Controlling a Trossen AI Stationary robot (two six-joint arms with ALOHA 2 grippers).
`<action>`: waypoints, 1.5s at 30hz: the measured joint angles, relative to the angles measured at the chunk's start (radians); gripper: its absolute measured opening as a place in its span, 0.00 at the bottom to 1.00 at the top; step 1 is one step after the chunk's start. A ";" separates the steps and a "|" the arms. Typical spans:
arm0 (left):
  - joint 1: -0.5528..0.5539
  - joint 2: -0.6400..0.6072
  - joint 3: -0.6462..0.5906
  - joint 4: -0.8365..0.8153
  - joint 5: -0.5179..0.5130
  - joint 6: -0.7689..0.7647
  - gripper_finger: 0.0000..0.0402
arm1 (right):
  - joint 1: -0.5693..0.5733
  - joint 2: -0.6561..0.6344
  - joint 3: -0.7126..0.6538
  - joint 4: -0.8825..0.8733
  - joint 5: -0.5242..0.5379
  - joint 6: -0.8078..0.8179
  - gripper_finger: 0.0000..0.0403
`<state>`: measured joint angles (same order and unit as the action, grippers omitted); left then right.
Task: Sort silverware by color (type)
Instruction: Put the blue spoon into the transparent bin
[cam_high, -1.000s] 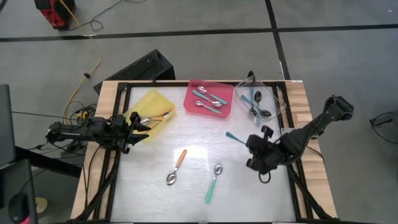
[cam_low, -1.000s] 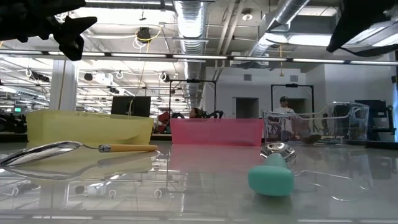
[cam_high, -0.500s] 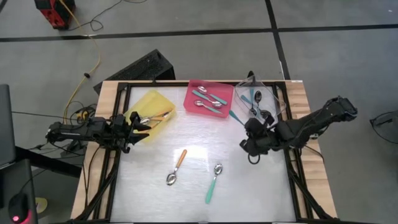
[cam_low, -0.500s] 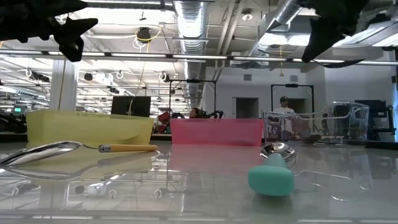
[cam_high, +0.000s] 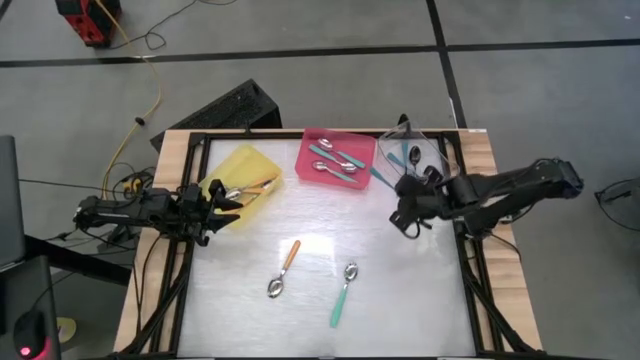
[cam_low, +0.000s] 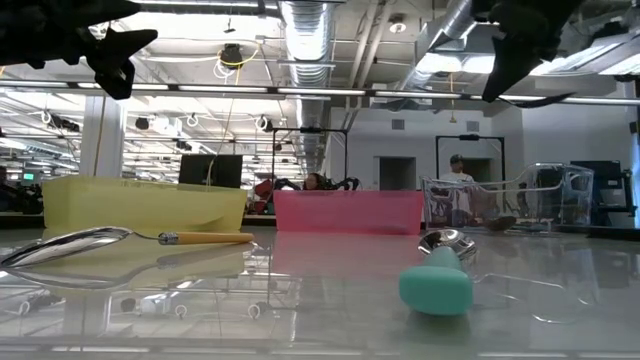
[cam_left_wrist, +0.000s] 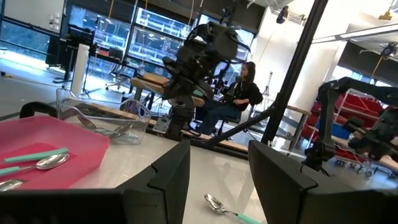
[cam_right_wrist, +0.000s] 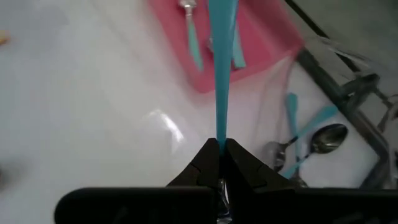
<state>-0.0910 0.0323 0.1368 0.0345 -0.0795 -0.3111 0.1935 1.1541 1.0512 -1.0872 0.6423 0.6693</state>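
A teal spoon (cam_right_wrist: 221, 74) was clamped in the right end effector (cam_right_wrist: 221, 148) beside the clear tray (cam_high: 437, 160); the left end effector (cam_left_wrist: 214, 171) hung part-open, empty.

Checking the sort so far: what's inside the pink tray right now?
The pink tray holds silver-bowled spoons with teal handles; two or three show. The right gripper's carried teal spoon hides part of it in the wrist view.

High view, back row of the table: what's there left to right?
left end effector → yellow tray → pink tray → right end effector, shut on a teal-handled spoon → clear tray
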 joint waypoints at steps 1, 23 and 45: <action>0.000 0.000 0.000 0.000 0.000 0.000 0.37 | -0.016 -0.011 0.000 0.000 -0.008 -0.006 0.08; 0.000 0.000 0.000 -0.001 -0.006 0.003 0.37 | -0.308 -0.190 -0.001 -0.011 -0.094 -0.173 0.08; 0.000 0.000 0.000 -0.002 -0.049 0.023 0.37 | -0.663 -0.357 -0.330 0.328 -0.280 -0.288 0.08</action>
<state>-0.0910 0.0326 0.1368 0.0330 -0.1282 -0.2879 -0.4696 0.7968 0.7215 -0.7592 0.3620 0.3812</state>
